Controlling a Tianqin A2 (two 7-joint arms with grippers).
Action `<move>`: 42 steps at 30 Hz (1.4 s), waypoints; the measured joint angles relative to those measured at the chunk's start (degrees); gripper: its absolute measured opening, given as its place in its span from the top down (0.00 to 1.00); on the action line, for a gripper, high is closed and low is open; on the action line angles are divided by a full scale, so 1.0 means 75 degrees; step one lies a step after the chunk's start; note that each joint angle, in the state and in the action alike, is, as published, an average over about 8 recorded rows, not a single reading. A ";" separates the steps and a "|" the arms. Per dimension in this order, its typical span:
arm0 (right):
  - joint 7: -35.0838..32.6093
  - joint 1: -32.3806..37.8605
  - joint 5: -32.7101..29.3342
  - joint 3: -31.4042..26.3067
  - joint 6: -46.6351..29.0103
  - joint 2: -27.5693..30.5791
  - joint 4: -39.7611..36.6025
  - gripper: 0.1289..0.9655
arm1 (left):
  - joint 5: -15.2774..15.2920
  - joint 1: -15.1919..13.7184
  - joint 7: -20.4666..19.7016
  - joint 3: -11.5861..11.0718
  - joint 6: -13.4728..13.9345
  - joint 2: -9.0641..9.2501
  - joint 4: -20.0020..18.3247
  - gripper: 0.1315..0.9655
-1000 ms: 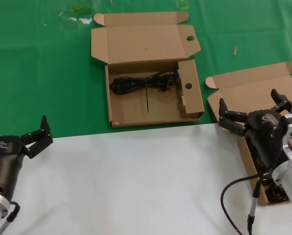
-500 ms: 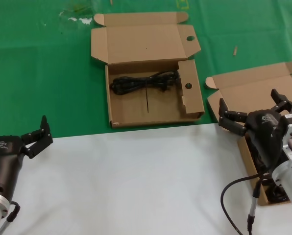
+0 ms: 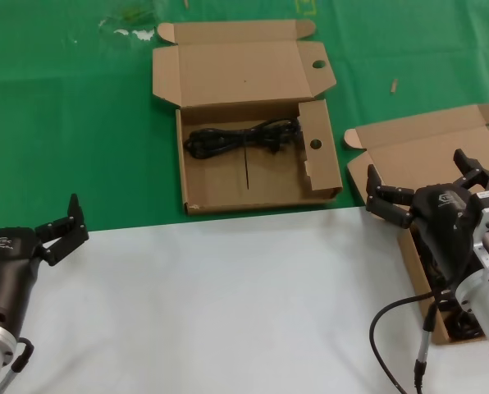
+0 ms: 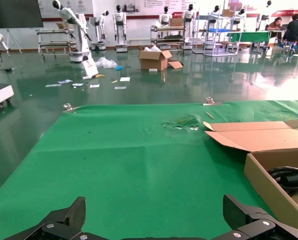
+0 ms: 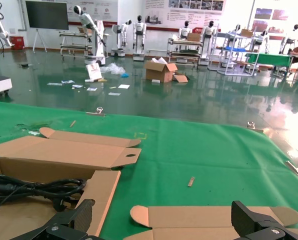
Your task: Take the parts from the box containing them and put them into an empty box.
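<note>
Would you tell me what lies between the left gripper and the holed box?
Head view: only bare green cloth separates the left gripper from the holed box.

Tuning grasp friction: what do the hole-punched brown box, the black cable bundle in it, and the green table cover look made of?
Hole-punched brown box: plain matte cardboard, likely corrugated; crisp folded flaps and raw edges show.
Black cable bundle: likely rubber or PVC jacket, slightly glossy; it lies in soft coiled loops.
Green table cover: seems felt-like cloth, matte, with faint creases; hard to confirm.
</note>
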 joint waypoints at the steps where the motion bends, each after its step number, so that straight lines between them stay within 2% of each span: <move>1: 0.0000 0.0000 0.0000 0.0000 0.0000 0.0000 0.0000 0.00 | 0.0000 0.0000 0.0000 0.0000 0.0000 0.0000 0.0000 0.00; 42: 0.0000 0.0000 0.0000 0.0000 0.0000 0.0000 0.0000 0.00 | 0.0000 0.0000 0.0000 0.0000 0.0000 0.0000 0.0000 0.00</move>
